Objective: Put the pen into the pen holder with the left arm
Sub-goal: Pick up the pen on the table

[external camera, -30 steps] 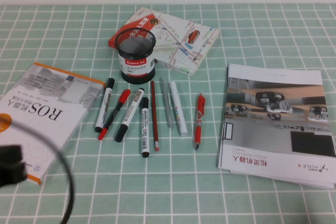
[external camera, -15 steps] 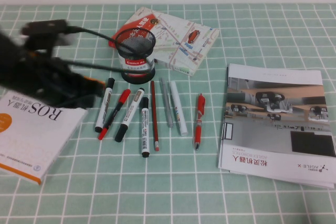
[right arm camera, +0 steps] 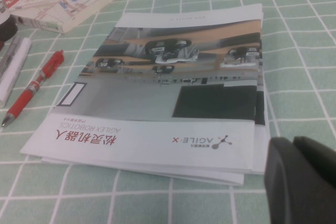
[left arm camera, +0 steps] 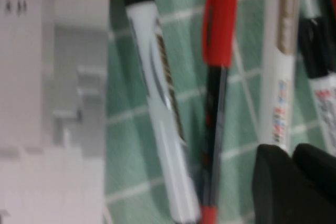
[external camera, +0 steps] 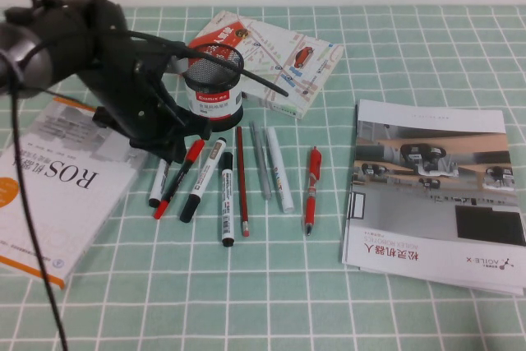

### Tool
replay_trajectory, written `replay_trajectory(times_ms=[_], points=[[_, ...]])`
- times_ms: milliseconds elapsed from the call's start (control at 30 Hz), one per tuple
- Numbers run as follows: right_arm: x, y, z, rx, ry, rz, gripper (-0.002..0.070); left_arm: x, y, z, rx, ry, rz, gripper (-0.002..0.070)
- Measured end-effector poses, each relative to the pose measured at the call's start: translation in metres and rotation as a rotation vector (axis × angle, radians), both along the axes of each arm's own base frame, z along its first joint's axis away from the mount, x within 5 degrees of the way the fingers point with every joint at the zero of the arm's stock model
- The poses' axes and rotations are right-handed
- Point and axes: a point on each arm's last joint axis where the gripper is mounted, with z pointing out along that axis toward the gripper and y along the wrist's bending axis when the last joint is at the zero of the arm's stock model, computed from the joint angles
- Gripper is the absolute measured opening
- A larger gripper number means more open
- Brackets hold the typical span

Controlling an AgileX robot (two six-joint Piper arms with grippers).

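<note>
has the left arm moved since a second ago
Yes. The left arm has swung from the near left table edge, across the ROS book, toward the pen holder. The left gripper is now over the pen. The right gripper sits beside the brochure.

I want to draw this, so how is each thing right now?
White marker with black cap: capped, lying flat, not gripped.
Black wire-mesh pen holder: upright.
Thin red-capped pen: capped, lying flat.
White ROS book: closed.
Grey Agilex booklet: closed.
Left gripper: slightly open, empty, above the pens.
Right gripper: shut, empty, beside the booklet.
</note>
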Motion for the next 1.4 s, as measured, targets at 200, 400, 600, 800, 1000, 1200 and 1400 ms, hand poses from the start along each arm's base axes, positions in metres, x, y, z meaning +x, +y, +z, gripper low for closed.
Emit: replay_trajectory(times_ms=[200,400,600,800,1000,1200,1400], points=[[0.0,0.0,0.0,0.0,0.0,0.0,-0.002,0.017,0.001,-0.01,0.078,0.002,0.021,0.0274],[0.0,0.0,0.0,0.0,0.0,0.0,-0.002,0.025,0.001,-0.03,0.117,0.038,0.057,0.0316],[0.0,0.0,0.0,0.0,0.0,0.0,-0.002,0.027,0.001,-0.043,0.134,0.065,0.056,0.0307],[0.0,0.0,0.0,0.0,0.0,0.0,-0.002,0.029,-0.001,-0.047,0.129,0.075,0.063,0.0255],[0.0,0.0,0.0,0.0,0.0,0.0,-0.002,0.028,-0.004,-0.047,0.12,0.081,0.063,0.0109],[0.0,0.0,0.0,0.0,0.0,0.0,-0.002,0.028,-0.004,-0.047,0.127,0.076,0.063,0.011],[0.0,0.0,0.0,0.0,0.0,0.0,-0.002,0.029,-0.002,-0.047,0.151,0.065,0.044,0.011]])
